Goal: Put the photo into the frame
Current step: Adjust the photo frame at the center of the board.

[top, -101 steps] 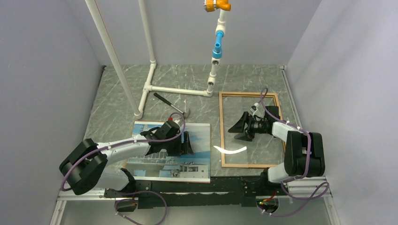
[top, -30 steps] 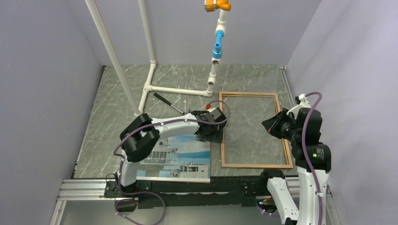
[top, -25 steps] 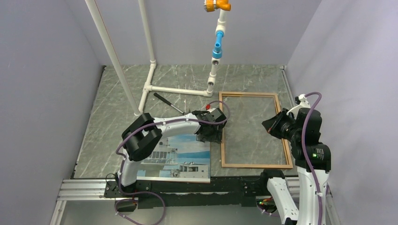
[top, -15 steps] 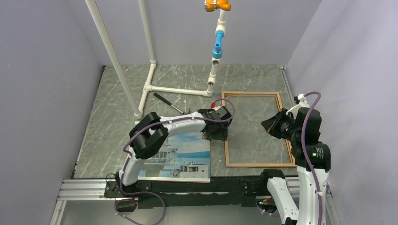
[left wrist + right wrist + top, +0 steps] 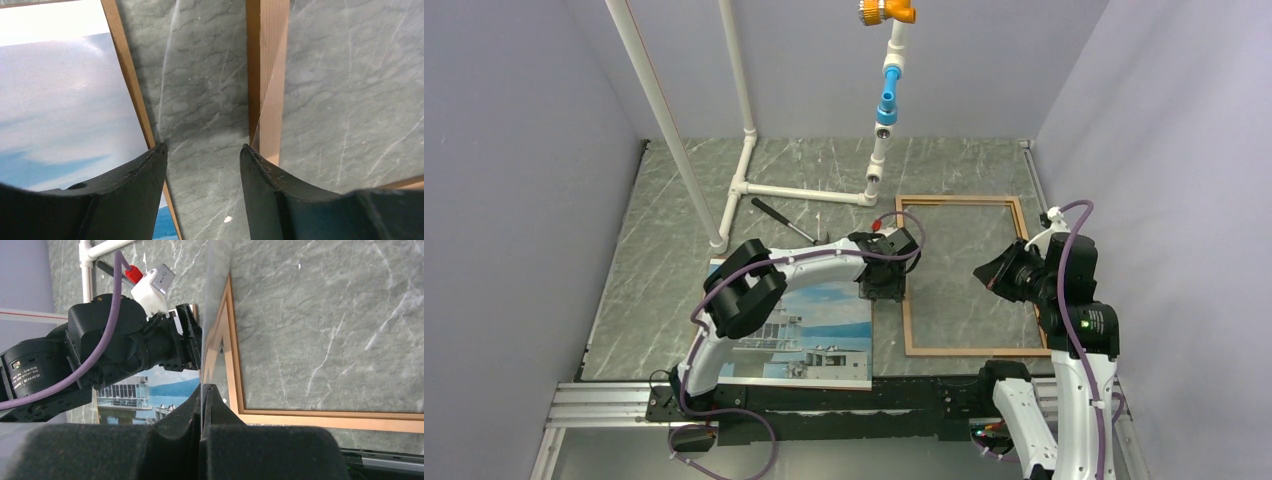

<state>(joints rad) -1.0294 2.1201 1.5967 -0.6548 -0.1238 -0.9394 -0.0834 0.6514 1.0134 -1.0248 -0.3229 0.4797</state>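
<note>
The photo (image 5: 824,340) lies face up at the table's near left; its sky part (image 5: 60,100) has a thin brown edge beside it. The frame (image 5: 972,351) lies flat to its right. My left gripper (image 5: 882,292) hangs low between the two, open, with bare table between its fingers (image 5: 202,150). Its right finger (image 5: 260,175) is against the frame's left rail (image 5: 267,75). My right gripper (image 5: 980,277) is raised over the frame's right side. It is shut (image 5: 204,387) on a thin clear pane (image 5: 215,290) seen edge-on.
A white pipe stand (image 5: 804,192) with a blue and orange fitting (image 5: 886,100) rises at the back. A black-handled tool (image 5: 782,220) lies behind the photo. Grey walls close in left and right, and a metal rail (image 5: 824,410) runs along the near edge.
My left gripper moved from over the photo to the frame's left rail and its jaws narrowed. The frame slid a little to the right. My right arm rose out of the frame.
</note>
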